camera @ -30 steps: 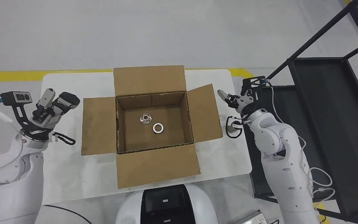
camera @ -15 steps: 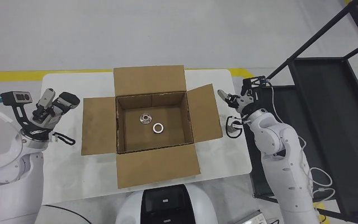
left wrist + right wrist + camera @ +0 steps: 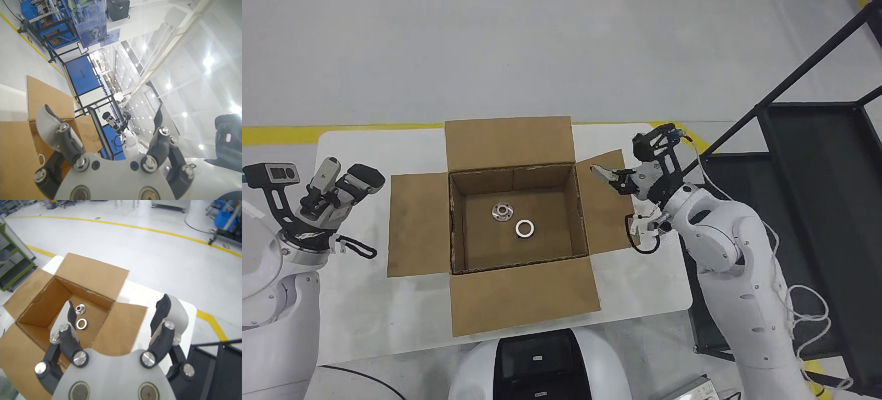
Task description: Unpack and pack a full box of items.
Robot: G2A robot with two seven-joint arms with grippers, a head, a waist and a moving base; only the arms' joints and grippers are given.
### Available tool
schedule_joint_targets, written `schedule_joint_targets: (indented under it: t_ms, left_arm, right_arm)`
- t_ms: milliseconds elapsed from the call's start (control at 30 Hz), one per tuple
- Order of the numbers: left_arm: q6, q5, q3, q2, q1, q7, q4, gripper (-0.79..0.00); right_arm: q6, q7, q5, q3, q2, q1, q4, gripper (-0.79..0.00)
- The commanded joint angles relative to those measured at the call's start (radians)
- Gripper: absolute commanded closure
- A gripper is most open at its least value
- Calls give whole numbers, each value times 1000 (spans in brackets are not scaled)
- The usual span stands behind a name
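An open cardboard box (image 3: 510, 145) stands in the middle of the table with its four flaps spread out. On its floor lie a flanged metal piece (image 3: 502, 211) and a metal ring (image 3: 525, 229), also seen as the flanged piece (image 3: 80, 309) and the ring (image 3: 81, 324). My right gripper (image 3: 614, 178) hangs open over the box's right flap (image 3: 121, 328), empty (image 3: 116, 303). My left gripper (image 3: 354, 183) is over the table's left end, open and empty (image 3: 102, 111), pointing up past the box's back flap (image 3: 47, 98).
The white table (image 3: 642, 290) has bare strips around the box. A black metal rack (image 3: 822, 200) stands close to the right of the table. A yellow line (image 3: 282, 133) runs along the floor behind.
My right arm has swung left from the table's right edge, so its gripper is now above the box's right flap. The left arm and the box contents have not moved.
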Motion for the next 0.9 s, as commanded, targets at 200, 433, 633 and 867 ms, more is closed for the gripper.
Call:
schedule_joint_targets:
  t_ms: [200, 433, 633, 867]
  left_arm:
    - [0, 0, 0, 0, 0, 0, 0, -785]
    - [0, 0, 0, 0, 0, 0, 0, -785]
    - [0, 0, 0, 0, 0, 0, 0, -785]
    - [0, 0, 0, 0, 0, 0, 0, -785]
  right_arm:
    - [-178, 164, 35, -227, -5, 119, 133, -785]
    - [-171, 241, -27, -407, -26, 247, 307, -785]
    - [-136, 267, -105, -549, -56, 363, 452, -785]
    - [-120, 233, -157, -692, -100, 473, 599, -785]
